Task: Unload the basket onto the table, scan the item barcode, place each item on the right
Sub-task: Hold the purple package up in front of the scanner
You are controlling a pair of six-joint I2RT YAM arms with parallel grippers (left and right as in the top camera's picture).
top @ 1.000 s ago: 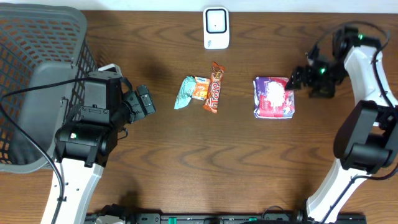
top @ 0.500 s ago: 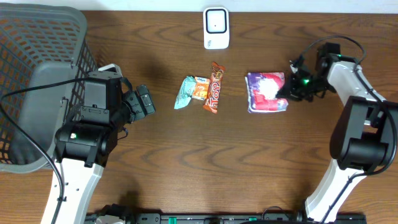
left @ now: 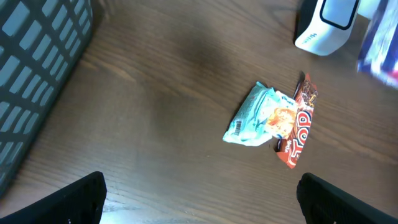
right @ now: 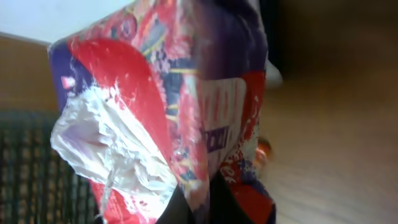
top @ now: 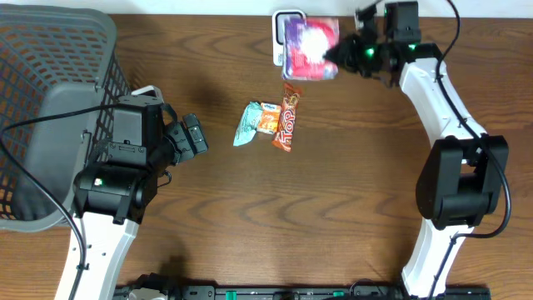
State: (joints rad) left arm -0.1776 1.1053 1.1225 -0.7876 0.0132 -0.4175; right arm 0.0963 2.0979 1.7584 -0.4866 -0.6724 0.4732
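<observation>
covering the scanner (left: 314,38), the purple bag (top: 310,46) sits clamped in the right pincer (top: 340,55); left pincer (top: 196,137) gapes beside the basket (top: 58,46).

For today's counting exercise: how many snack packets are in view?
3. A purple-red packet in the right claw at the scanner; a teal packet and an orange bar side by side mid-table. More could hide in the basket.

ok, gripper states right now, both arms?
Left gripper: open, holding nothing.
Right gripper: closed on the snack bag.
</observation>
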